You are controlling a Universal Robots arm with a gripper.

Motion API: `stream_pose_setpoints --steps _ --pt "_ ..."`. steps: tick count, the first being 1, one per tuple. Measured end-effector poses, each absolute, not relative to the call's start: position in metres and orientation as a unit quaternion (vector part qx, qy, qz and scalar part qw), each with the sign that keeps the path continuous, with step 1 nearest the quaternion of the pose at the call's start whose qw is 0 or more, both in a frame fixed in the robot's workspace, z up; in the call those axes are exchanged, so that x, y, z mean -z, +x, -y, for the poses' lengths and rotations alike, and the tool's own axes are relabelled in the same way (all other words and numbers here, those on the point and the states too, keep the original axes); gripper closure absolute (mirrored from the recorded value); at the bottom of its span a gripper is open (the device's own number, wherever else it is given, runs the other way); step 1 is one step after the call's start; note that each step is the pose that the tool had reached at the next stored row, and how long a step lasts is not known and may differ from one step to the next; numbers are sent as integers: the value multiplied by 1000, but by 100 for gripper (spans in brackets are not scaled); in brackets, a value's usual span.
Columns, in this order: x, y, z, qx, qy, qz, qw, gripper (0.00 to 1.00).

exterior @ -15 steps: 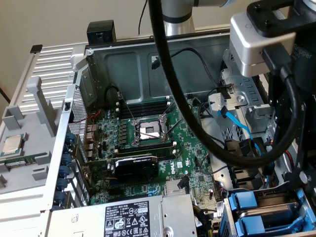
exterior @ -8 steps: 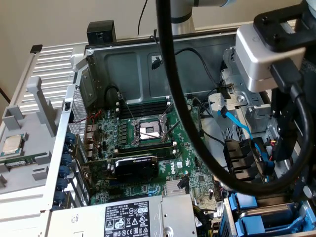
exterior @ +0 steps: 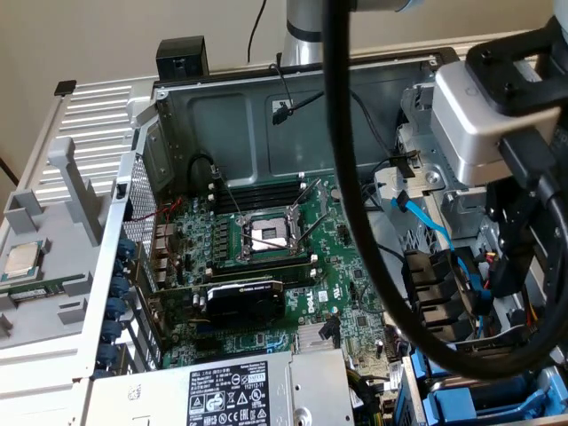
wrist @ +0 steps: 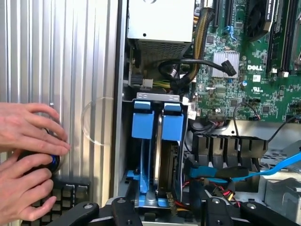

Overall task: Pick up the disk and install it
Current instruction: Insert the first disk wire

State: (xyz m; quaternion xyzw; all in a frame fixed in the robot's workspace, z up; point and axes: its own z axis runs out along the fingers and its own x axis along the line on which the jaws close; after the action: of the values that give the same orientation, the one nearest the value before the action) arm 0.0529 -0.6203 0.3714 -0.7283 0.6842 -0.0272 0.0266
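at the exterior view's left, a small square silver processor chip point(exterior: 21, 259) lies by a light grey plastic holder point(exterior: 75, 177), outside the open grey metal computer case point(exterior: 266, 106). inside the case lies the green motherboard point(exterior: 355, 293), with a metal processor socket point(exterior: 269, 235) in its middle and a black graphics card point(exterior: 244, 300) just in front of that. nearest the camera is the big grey power-supply box with a black-and-white label point(exterior: 235, 395). thick black cables point(exterior: 351, 177) loop across the scene. at the exterior view's right, the arm's silver-grey wrist block point(exterior: 484, 115) hangs over the drive corner of the case, near a thin blue data cable point(exterior: 426, 222).

in the wrist view, a person's one hand point(wrist: 28, 127) and other hand point(wrist: 23, 188) rest on the ribbed silver tabletop, their fingers on a dark round knob with a blue ring point(wrist: 51, 162). to the right of the hands stands the metal drive cage point(wrist: 157, 96). the disk point(wrist: 165, 160) sits in it edge-on, between the blue plastic rails point(wrist: 143, 125) of its frame, with its label turned out of sight. the black gripper point(wrist: 171, 214) hovers over that cage, its jaws spread wide and nothing held between them.
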Motion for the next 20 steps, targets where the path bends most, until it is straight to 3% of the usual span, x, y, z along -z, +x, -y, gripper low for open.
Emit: stream_pose_setpoints --steps 5,7,9,10,14,15,17,19,20 --pt "-367 55 620 27 -742 -669 27 45" --pt "-364 56 620 26 -747 -664 27 38" --pt "-363 58 620 26 -751 -660 27 38" --pt "-361 58 620 25 -752 -659 27 31" --pt "-358 58 621 24 -753 -657 26 31" --pt "-357 58 621 24 -754 -656 26 33" --pt "-357 58 621 21 -754 -656 25 46" --pt "-356 59 622 17 -754 -656 25 46" --pt "-355 60 622 15 -755 -656 25 53"
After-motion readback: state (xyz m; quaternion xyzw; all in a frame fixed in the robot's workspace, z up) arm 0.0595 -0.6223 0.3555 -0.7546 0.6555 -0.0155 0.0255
